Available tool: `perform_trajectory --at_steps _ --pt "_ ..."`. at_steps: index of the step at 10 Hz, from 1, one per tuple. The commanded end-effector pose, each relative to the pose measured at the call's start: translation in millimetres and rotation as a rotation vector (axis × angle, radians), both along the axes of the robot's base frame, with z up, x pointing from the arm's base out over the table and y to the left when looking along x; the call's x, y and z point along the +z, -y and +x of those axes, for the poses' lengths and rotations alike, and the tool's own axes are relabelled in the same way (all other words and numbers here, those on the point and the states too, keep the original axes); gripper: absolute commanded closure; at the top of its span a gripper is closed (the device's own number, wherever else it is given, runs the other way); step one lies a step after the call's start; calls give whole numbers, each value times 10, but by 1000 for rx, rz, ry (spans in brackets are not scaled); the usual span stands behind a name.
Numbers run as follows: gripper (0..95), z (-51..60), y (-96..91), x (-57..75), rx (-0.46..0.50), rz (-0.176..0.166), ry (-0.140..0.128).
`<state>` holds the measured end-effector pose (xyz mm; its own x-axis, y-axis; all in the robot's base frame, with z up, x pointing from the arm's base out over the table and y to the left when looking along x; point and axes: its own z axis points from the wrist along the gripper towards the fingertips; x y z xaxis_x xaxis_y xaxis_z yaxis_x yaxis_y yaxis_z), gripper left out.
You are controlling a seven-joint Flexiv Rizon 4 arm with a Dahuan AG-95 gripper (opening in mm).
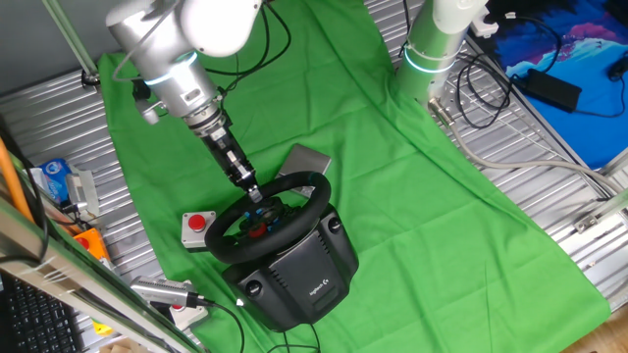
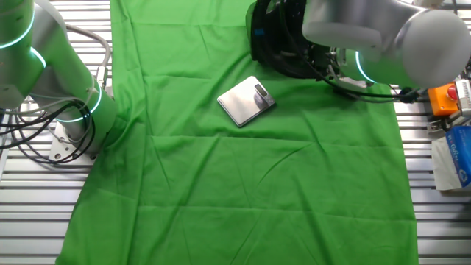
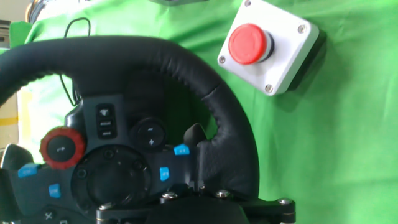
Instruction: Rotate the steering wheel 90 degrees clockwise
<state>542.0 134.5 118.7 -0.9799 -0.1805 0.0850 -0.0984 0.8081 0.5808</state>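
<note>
Reaching down from the upper left of one fixed view, my gripper is at the upper part of the steering wheel rim, near the middle of the frame. My fingers are closed at the rim.

The hand view shows the black rim curving from the upper left to the lower middle of the frame, with a red knob and small blue buttons on the hub. The wheel is mounted on a bulky black base on the green cloth.

Just beside the wheel, at its left in that fixed view, lies a grey box with a red round button. A flat silver device lies behind the wheel.
</note>
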Motion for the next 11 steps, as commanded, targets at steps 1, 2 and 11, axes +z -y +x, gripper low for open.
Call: perform_trajectory --at_steps 1,2,11 --pt "950 37 9 10 -5 5 7" --pt "950 57 13 13 -6 6 8" --pt "950 360 99 -57 -18 29 18"
